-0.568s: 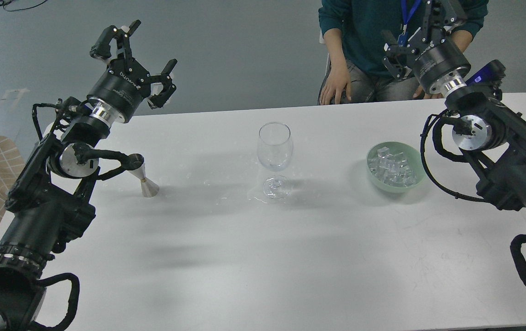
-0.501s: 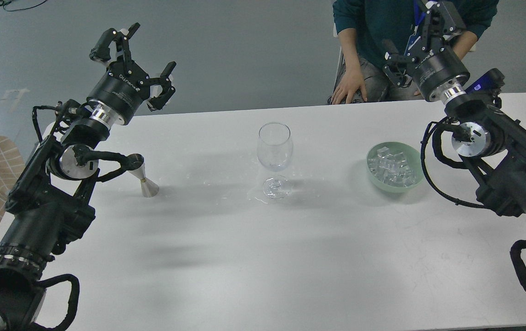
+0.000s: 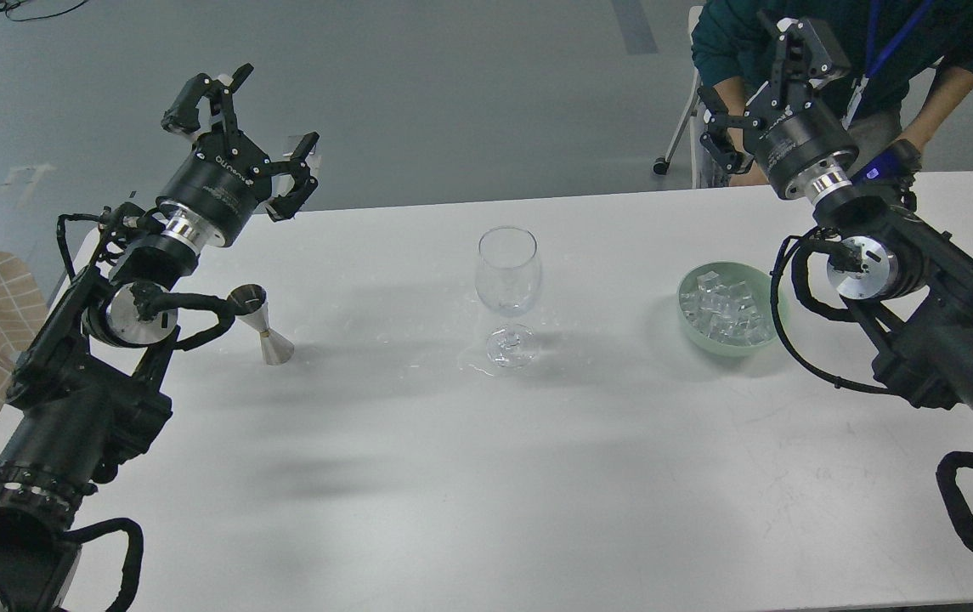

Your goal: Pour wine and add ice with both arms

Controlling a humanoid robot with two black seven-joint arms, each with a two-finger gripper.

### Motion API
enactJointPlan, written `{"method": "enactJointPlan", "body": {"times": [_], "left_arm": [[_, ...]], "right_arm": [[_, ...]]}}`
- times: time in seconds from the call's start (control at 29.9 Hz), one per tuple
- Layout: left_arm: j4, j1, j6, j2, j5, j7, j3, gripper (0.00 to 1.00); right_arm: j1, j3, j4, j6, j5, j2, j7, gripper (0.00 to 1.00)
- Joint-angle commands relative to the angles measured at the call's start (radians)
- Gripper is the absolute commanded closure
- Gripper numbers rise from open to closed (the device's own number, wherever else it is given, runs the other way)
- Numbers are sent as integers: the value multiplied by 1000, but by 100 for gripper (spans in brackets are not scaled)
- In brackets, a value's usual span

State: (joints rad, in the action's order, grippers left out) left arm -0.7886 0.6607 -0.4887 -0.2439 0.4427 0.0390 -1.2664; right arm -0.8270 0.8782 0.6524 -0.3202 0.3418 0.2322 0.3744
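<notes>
Both idle, nothing held: left gripper (image 3: 252, 144) fingers apart; right gripper (image 3: 762, 76) fingers apart. Next: lower left onto jigger (image 3: 263, 325), clamp waist, tip slowly into glass (image 3: 508, 293).

Only one view is given, taken from the robot's own head and directed forward and down. The white table (image 3: 486, 476) is seen from above at a steep slant, its near edge cut off at the bottom and its far edge crossing the upper third, with grey floor shown beyond it. The stemmed glass (image 3: 508, 293) is placed near the middle of the picture. The left arm is brought in from the lower left corner, the right arm from the right edge. Middle range is kept throughout.
</notes>
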Motion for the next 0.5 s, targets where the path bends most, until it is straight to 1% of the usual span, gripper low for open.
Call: {"method": "enactJointPlan", "body": {"times": [0.0,0.03,0.07,0.1,0.13,0.17,0.2,0.23,0.27,0.33,0.4,0.47], "left_arm": [[3,-1,0,2,-16,5,-2,2],[12,-1,0,-3,-25,25,-4,2],[28,0,0,-3,-39,76,-5,2],[34,0,0,-3,-45,111,-5,2],[41,0,0,-5,-53,157,-4,2],[63,-1,0,-2,-65,259,-4,2],[78,2,4,-2,-70,315,5,2],[115,10,19,0,-59,397,18,2],[135,13,25,6,-58,448,37,2],[138,17,22,2,-58,447,77,2],[138,25,21,-2,-62,398,134,2],[137,28,22,2,-79,264,137,2]], "right_arm": [[-1,5,4,3,-3,-7,0,0],[-1,5,3,4,-3,-11,0,0],[-3,5,6,3,-4,-13,1,0],[-3,5,6,6,-4,-13,1,0],[-3,5,6,7,-6,-13,1,0],[-3,5,6,9,-6,-14,1,0],[-3,5,7,7,-6,-14,0,0],[-4,4,10,7,-4,-14,0,0],[-4,4,9,7,-4,-13,0,0],[-6,4,1,9,-4,-13,0,0],[-4,4,-4,9,-3,-11,-3,0],[-4,4,-4,7,-3,-8,-9,0]]}}
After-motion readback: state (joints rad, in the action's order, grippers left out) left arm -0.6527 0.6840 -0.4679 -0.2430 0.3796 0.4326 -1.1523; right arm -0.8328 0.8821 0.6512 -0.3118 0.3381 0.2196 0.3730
